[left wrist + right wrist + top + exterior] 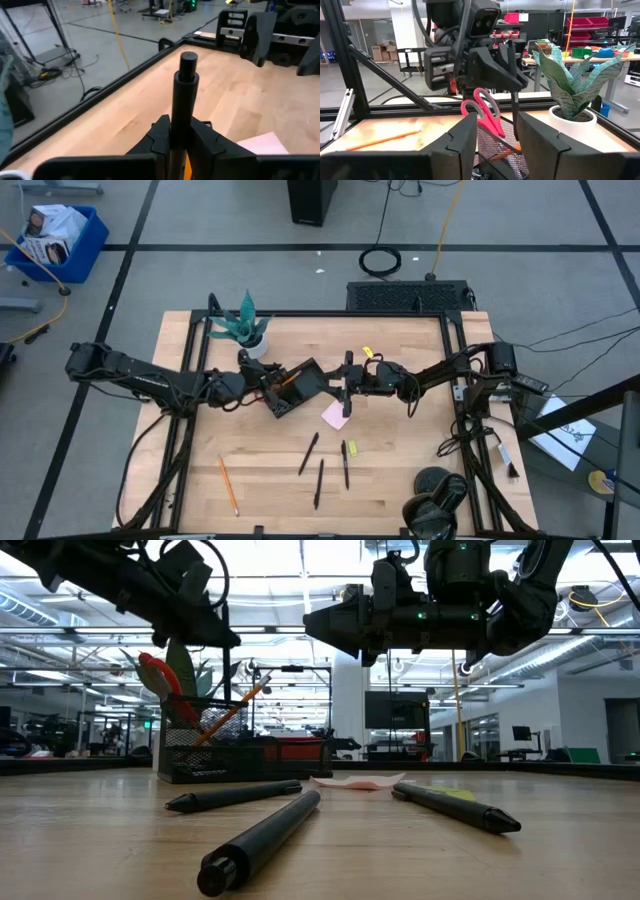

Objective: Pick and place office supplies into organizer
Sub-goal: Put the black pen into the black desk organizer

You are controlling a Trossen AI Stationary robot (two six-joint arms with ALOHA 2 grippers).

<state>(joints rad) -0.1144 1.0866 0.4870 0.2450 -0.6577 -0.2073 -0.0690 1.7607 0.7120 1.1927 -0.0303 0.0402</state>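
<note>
left gripper (181, 145) pinches a black pen (184, 95) upright, directly over the organizer (292, 388) mid-table. right gripper (492, 137) faces it just beside the tray, fingers spread, holding nothing. red scissors (484, 112) stand in the mesh cup. pen's lower end hidden behind the left fingers; compartments hard to make out under the arms

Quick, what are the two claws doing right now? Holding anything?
Left gripper: shut on a black pen, above the organizer.
Right gripper: open, holding nothing.
</note>
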